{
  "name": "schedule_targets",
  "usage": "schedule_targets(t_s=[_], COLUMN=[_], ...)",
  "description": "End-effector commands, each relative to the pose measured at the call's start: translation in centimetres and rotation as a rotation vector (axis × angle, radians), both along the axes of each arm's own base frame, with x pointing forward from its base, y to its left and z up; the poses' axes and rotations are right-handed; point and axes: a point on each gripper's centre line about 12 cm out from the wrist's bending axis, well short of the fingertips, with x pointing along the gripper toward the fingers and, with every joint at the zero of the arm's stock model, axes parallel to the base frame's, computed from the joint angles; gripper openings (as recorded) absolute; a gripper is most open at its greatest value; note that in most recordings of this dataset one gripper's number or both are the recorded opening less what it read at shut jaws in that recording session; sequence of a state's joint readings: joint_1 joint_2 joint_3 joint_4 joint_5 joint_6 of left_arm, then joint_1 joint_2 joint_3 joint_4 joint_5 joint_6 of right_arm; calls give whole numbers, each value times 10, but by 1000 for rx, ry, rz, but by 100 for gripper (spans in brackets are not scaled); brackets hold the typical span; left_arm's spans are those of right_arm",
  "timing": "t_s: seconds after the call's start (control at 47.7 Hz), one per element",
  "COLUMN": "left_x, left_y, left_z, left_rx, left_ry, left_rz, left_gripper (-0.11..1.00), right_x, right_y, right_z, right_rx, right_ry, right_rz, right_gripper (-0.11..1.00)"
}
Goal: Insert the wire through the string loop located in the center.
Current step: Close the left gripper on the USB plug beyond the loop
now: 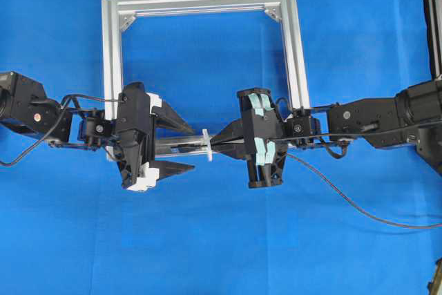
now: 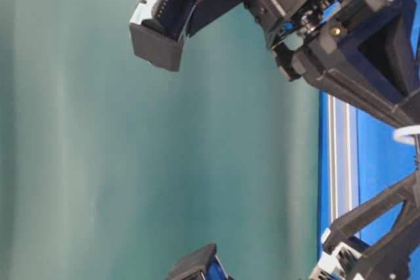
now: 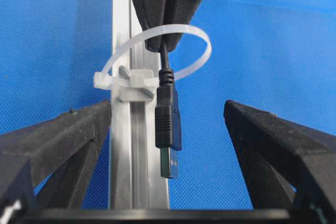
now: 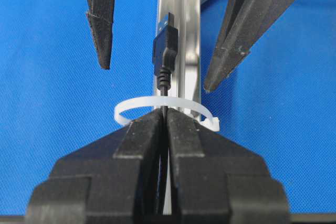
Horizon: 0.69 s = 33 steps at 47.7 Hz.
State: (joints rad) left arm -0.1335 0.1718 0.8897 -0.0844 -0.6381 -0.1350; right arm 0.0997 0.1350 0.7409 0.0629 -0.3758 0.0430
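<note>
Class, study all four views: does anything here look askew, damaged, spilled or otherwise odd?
Nothing stands out. The wire's plug pokes straight through the string loop, pinched by the shut right hand. The open left hand flanks the plug without touching. The silver frame lies flat and undamaged on the blue cloth.

Both arms are reaching in level from opposite sides, tips facing at the middle, the left end effector (image 1: 181, 148) standing with its fingers (image 3: 58, 145) spread wide while the right end effector (image 1: 219, 140) is pinching tight, its tips lying just beyond them.
</note>
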Motion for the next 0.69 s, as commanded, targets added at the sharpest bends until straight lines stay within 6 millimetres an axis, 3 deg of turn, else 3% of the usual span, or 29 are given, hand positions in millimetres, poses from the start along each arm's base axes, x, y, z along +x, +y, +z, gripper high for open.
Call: schedule_targets(t_s=[0.0,0.084,0.315,0.671], left_x=[6,6,3,3], left_y=[-1,-1,0,0], left_z=[12,13,10,10], left_rx=[-10,-22,-25,-24], left_ry=[-41,-44,-30,-24], left_rz=[2,7,10,10], left_gripper=[89,75,9,7], right_x=[3,4,3,3], right_y=[1,1,1,1], right_z=[9,10,9,9], right_rx=[0,1,0,0], right_ry=[-29,-31,-29,-28], right_rz=[3,3,3,3], right_gripper=[-2,-2,-2,-2])
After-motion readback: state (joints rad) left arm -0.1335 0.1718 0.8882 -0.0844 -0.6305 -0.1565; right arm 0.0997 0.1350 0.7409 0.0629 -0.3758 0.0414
